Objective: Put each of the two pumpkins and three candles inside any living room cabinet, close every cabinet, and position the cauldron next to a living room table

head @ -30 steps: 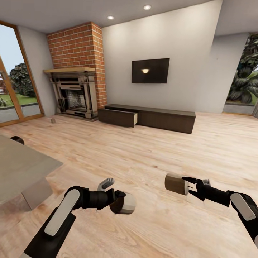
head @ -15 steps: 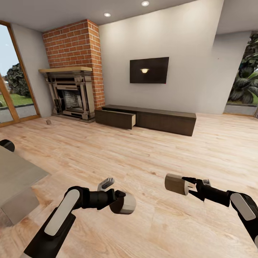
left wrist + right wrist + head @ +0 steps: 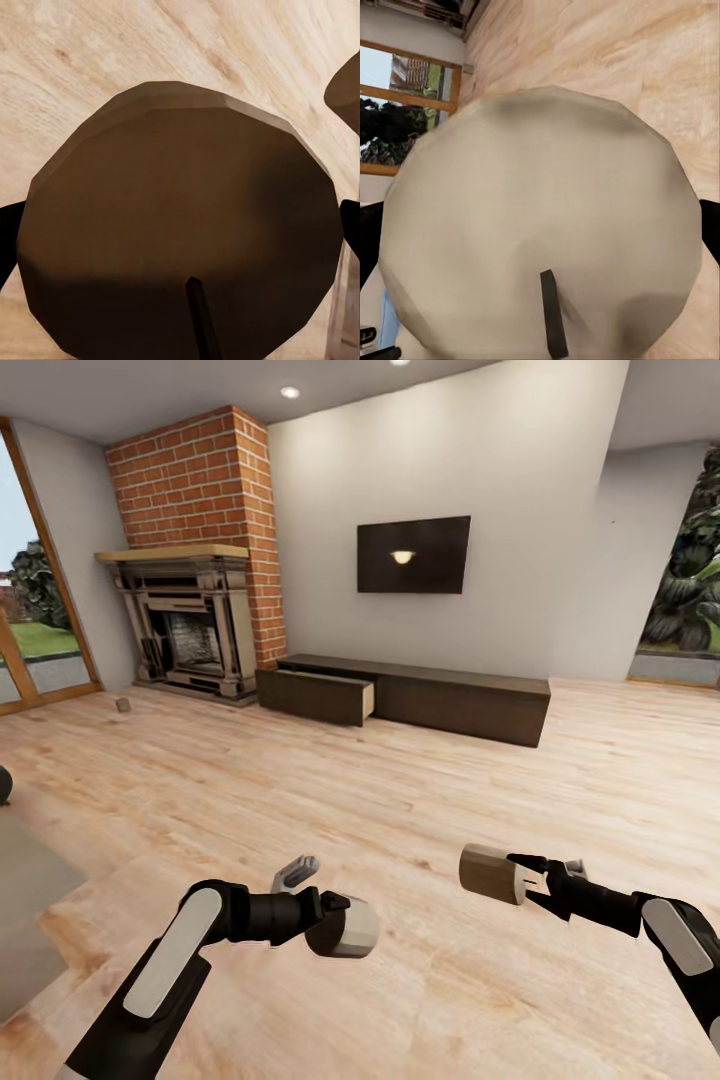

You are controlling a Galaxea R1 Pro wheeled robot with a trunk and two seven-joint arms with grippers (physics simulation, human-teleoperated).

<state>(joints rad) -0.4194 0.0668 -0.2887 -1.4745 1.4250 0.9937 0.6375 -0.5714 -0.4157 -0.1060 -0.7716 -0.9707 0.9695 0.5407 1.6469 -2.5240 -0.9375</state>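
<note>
Each gripper holds a stubby beige-tan candle above the wood floor. My left gripper [image 3: 338,926] is shut on one candle [image 3: 352,930], whose brown faceted end [image 3: 180,225] and dark wick face the left wrist camera. My right gripper [image 3: 520,880] is shut on another candle [image 3: 490,873], pale [image 3: 540,232] in the right wrist view. The long dark-brown cabinet [image 3: 460,700] stands against the far wall, its left drawer [image 3: 315,696] pulled open. A small tan lump [image 3: 123,704], perhaps a candle, lies on the floor by the fireplace. The pumpkins are out of view.
A brick fireplace [image 3: 190,620] stands left of the cabinet, and a TV [image 3: 413,555] hangs above it. A grey table [image 3: 25,880] juts in at the near left, with a dark round thing [image 3: 3,783] behind it. Wood floor stretches ahead to the cabinet.
The whole view has shifted: the table has slid towards the left edge and the cabinet sits slightly nearer. Both arms hold their candles as before.
</note>
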